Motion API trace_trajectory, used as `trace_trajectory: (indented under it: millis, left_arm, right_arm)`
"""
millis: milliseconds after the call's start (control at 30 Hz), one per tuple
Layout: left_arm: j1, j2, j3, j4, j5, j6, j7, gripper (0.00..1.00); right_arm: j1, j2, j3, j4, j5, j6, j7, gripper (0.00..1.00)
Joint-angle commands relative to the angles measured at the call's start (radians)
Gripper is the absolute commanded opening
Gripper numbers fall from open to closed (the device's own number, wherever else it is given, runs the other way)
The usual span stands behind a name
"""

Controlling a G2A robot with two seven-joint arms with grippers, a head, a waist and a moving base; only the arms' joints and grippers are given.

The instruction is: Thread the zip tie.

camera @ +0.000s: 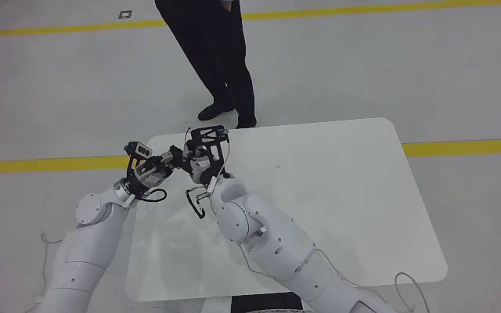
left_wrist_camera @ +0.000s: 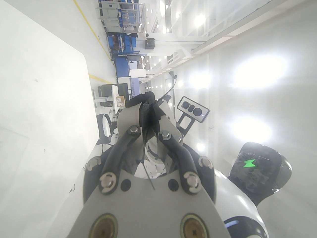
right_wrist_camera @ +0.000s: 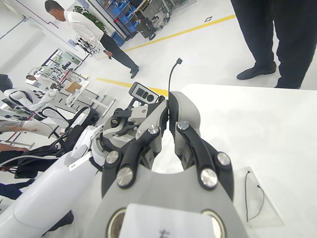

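Right gripper [right_wrist_camera: 169, 101]: its fingers are pressed together on the zip tie [right_wrist_camera: 170, 80] a little below the head. The head end is seen curving up past the fingertips.
Left gripper [left_wrist_camera: 148, 100]: its fingers are likewise closed. A thin black zip tie strap is pinched between the pads and trails back toward the palm. This gripper is held just beside the right one, the tips nearly meeting.
Table [camera: 329, 196]: a white top with rounded corners. Both grippers are held over its far left corner, as seen from the top view.
Arms: the left arm is stretched in from the near left side. The right arm is brought up from the near middle and bent across to the left, so the two wrists are angled at each other.
Tray [right_wrist_camera: 270, 211]: a clear, shallow tray is set on the table near the right arm.
Spare tie [right_wrist_camera: 246, 199]: a second black tie is laid bowed inside the tray, apart from both grippers.
Label [right_wrist_camera: 163, 224]: a white sticker on the right wrist is cut off by the frame edge, and its print cannot be read.
Unclear: it cannot be told whether the strap in the left gripper belongs to the tie held by the right. The pinched stretches are hidden by the pads.
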Motion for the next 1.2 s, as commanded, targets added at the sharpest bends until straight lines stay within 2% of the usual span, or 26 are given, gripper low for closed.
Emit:
trace_trajectory:
  millis: [0,167,200,233,567,667,767,1033,1133,1167]
  left_arm:
    - [0.0,0.0,0.0,0.0,0.0,0.0,0.0,0.0]
    - [0.0,0.0,0.0,0.0,0.0,0.0,0.0,0.0]
    - [0.0,0.0,0.0,0.0,0.0,0.0,0.0,0.0]
    - [0.0,0.0,0.0,0.0,0.0,0.0,0.0,0.0]
    - [0.0,0.0,0.0,0.0,0.0,0.0,0.0,0.0]
    - [0.0,0.0,0.0,0.0,0.0,0.0,0.0,0.0]
    - [0.0,0.0,0.0,0.0,0.0,0.0,0.0,0.0]
    - [0.0,0.0,0.0,0.0,0.0,0.0,0.0,0.0]
    - [0.001,-0.001,0.001,-0.014,0.003,0.026,0.044,0.0]
    - [0.001,-0.002,-0.002,-0.017,-0.013,0.046,0.052,0.0]
  right_arm:
    - [-0.001,0.0,-0.001,0.0,-0.003,0.0,0.001,0.0]
    - [-0.004,-0.001,-0.002,-0.001,-0.012,0.001,0.006,0.01]
    - [-0.004,-0.001,-0.002,-0.002,-0.013,0.002,0.007,0.39]
    - [-0.005,-0.001,-0.002,-0.002,-0.014,0.002,0.008,1.0]
    - [-0.032,0.006,0.015,-0.036,-0.047,-0.003,0.006,1.0]
    - [-0.051,0.013,0.022,-0.055,-0.069,-0.024,0.013,1.0]
    - [-0.076,0.032,0.026,-0.068,-0.162,-0.098,0.024,1.0]
    - [-0.076,0.032,0.026,-0.068,-0.162,-0.098,0.024,1.0]
    - [-0.087,0.037,0.037,-0.067,-0.185,-0.109,0.005,1.0]
    - [-0.096,0.043,0.044,-0.072,-0.215,-0.119,-0.003,1.0]
